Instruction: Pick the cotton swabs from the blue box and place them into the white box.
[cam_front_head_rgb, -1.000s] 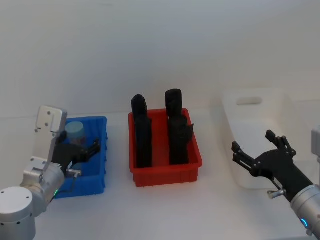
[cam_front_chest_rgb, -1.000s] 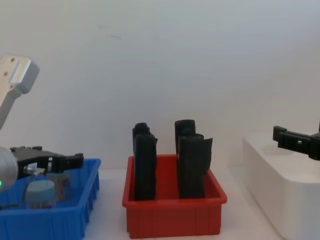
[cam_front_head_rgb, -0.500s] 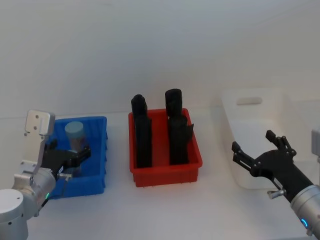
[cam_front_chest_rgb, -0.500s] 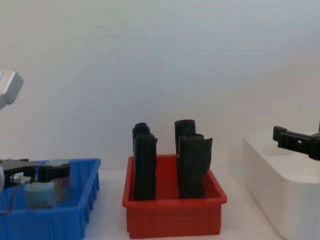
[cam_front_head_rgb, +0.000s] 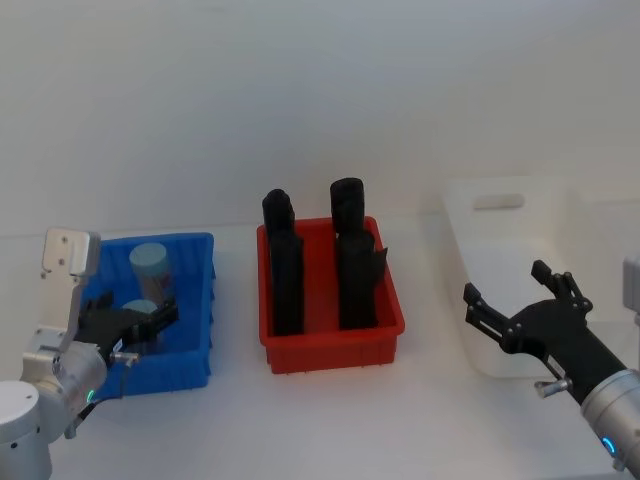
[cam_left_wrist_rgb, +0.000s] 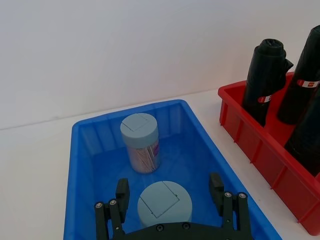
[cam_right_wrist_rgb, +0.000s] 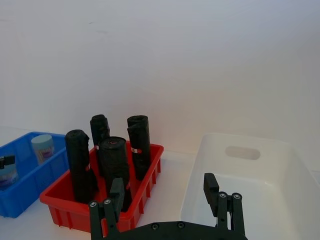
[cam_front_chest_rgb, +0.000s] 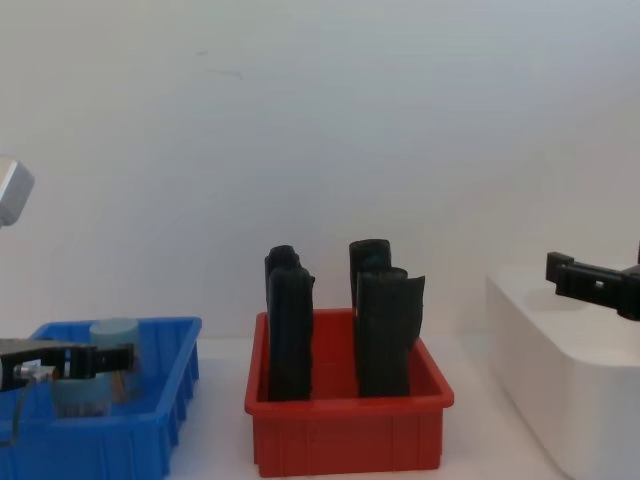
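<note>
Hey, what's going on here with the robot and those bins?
The robot is moving cotton swabs from the blue box to the white box. Two jars stand in the blue box. The left gripper is open, its fingers on either side of the nearer jar and not closed on it; the farther jar stands behind. The right gripper hovers open by the white box. The red bin of black rolls sits between the boxes.
</note>
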